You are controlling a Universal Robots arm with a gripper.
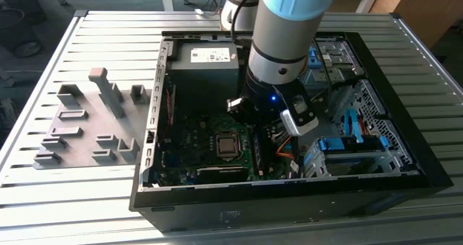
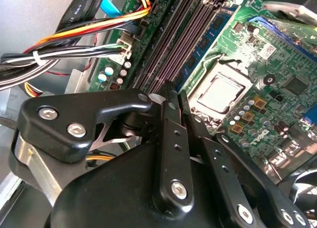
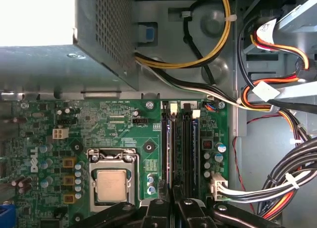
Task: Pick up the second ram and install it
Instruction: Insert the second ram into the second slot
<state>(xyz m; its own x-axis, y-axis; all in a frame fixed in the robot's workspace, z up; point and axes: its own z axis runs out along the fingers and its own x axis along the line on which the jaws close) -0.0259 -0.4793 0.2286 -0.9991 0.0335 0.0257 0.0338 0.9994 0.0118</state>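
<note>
The gripper point(image 2: 171, 96) hung low inside the open computer case point(image 1: 405, 188), just above the memory slots point(image 3: 181, 139) beside the processor socket point(image 3: 111, 181). Its fingers were almost together, most likely with something thin between them. One blue ram point(image 2: 210, 37) stood in a slot; whether this was the second ram I cannot tell. The wire bundle point(image 3: 277, 101) lay near the slots, so the fingers could catch it, and an unaligned push could strain the motherboard point(image 3: 124, 124).
</note>
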